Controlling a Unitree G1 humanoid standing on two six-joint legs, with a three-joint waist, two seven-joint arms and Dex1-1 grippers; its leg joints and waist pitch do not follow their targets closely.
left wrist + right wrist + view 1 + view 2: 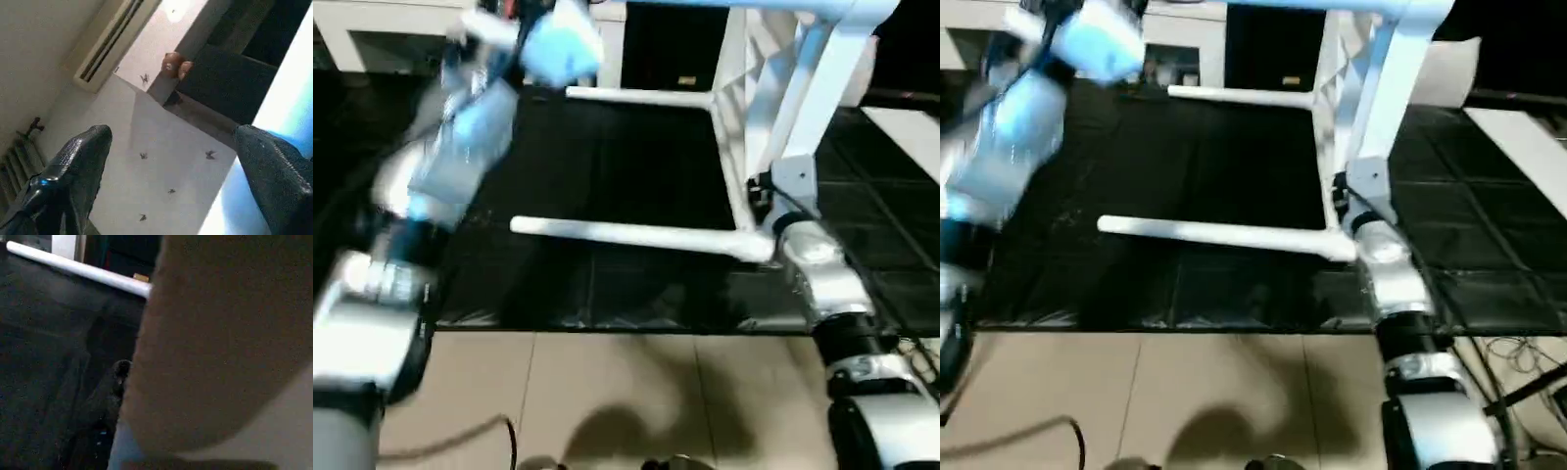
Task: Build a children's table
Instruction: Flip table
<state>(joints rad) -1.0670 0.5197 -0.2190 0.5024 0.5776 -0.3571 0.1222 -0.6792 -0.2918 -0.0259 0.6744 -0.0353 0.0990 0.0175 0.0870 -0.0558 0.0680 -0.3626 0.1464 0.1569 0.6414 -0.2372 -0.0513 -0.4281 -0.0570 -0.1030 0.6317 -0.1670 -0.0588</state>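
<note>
White children's table [754, 147] tipped on its side, legs horizontal over black surface

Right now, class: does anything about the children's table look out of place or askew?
Yes. The children's table is tipped on its side on the black work table, two legs pointing sideways. The right gripper sits at its lower corner.

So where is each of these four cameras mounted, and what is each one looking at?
Left eye: on the head, looking down at the children's table on its side; both silver forearms show.
Right eye: same scene, slightly shifted.
Left wrist: between the left gripper and its open fingers, facing a wall.
Right wrist: close against the tabletop, one leg beyond.
Shared: that leg also appears in both eyes.
</note>
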